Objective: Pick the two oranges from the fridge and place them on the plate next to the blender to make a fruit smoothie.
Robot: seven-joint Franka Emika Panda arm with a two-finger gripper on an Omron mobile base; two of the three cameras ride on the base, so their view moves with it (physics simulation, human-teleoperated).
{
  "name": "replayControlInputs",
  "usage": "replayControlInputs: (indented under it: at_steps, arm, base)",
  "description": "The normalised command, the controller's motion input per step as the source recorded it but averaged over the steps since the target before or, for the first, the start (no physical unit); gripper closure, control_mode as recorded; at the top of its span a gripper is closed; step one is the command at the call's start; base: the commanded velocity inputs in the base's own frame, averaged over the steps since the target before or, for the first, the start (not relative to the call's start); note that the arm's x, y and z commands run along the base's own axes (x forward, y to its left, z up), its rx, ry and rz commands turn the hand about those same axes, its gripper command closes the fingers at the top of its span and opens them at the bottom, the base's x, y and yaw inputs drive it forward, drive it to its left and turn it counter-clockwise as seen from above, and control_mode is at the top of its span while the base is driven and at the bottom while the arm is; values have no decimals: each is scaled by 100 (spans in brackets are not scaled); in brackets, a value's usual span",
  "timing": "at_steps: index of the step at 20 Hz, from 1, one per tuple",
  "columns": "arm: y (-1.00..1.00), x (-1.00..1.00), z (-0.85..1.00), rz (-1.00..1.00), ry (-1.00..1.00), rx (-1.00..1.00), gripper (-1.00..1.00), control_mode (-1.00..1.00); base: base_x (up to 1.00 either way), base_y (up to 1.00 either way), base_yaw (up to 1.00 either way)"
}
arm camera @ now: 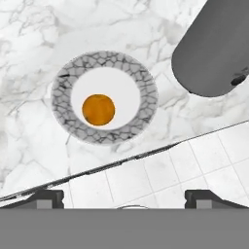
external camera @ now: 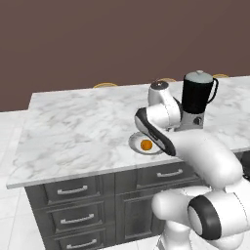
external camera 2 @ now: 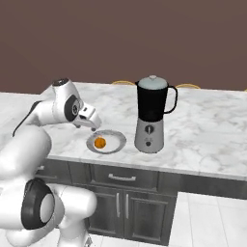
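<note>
Near the bench's (external camera 2: 202, 130) front edge, one orange (arm camera: 98, 109) lies on the plate (arm camera: 63, 92) beside the blender (external camera 2: 151, 116), under the open, empty tool (arm camera: 124, 197).

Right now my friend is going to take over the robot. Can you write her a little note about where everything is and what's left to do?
Gripper: open, holding nothing, hovering above the plate.
Plate: on the marble counter near its front edge, just beside the blender.
One orange: already lying on the plate, a bit off its middle.
Done: the first orange is delivered.
Left: the second orange isn't on the plate. Likely next step is to fetch it from the fridge and set it beside the first one.
</note>
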Motion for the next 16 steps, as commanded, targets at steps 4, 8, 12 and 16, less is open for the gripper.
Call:
replayControlInputs:
  at_steps: [4, 8, 12, 16]
  arm:
    - [0, -97, 77, 1, 1, 7, -100, -100]
    - [0, -61, 58, 10, 5, 6, -100, -100]
    - [0, -16, 15, 4, 0, 0, -100, -100]
    - [0, 0, 0, 0, 0, 0, -100, 100]
  base:
    - [0, 0, 0]
    - [0, 0, 0]
    - [0, 0, 0]
    - [-23, 0, -1]
